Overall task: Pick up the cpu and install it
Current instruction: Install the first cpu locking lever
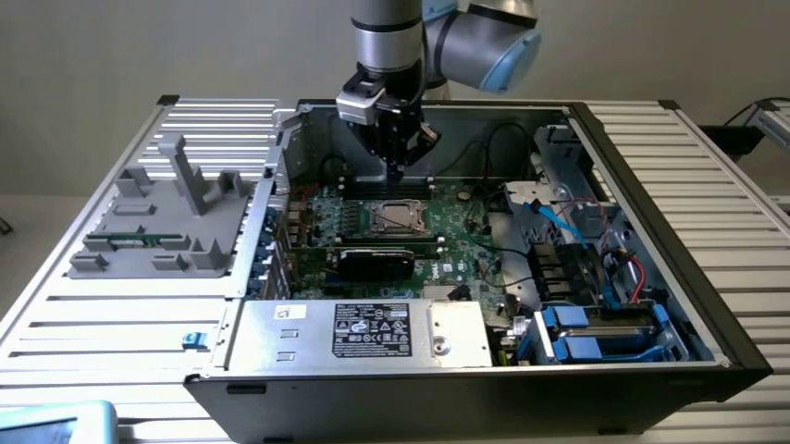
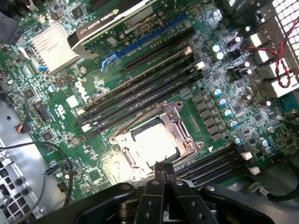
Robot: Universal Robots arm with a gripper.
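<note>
I see one open computer case (image 1: 642, 305) on the slatted tabletop (image 1: 111, 314), holding the green circuit board (image 2: 60, 102), one graphics card (image 1: 376, 262) and a power supply box (image 1: 358, 333). The cpu (image 2: 156, 142) sits in the socket frame (image 2: 180, 116) on that board, its shiny top washed out by glare. My pincer (image 1: 398, 171) hangs just above the socket, fingers pressed together, holding nothing. One grey plastic parts holder lies beside the case.
</note>
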